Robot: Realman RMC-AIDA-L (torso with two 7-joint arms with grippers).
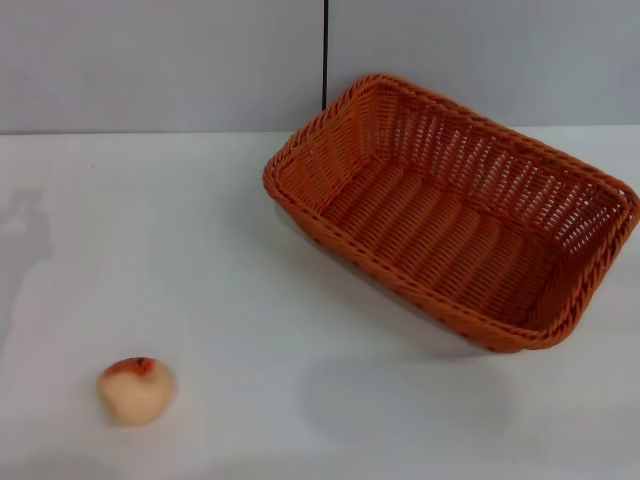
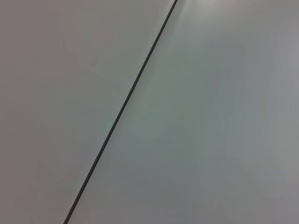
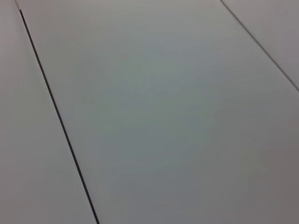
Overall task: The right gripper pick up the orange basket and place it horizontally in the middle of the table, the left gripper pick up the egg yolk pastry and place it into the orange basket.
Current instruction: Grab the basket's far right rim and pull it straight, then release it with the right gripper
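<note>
The orange basket [image 1: 455, 215] lies on the white table [image 1: 250, 250] at the back right, turned at a slant, and nothing is inside it. The egg yolk pastry [image 1: 136, 389] sits alone near the front left, pale beige with an orange-brown top and a dark speck. Neither gripper shows in the head view. Both wrist views show only plain grey panels crossed by thin dark seams, with no fingers and no task objects.
A grey wall with a vertical dark seam [image 1: 325, 55] stands behind the table. Bare white tabletop stretches between the pastry and the basket and along the front edge.
</note>
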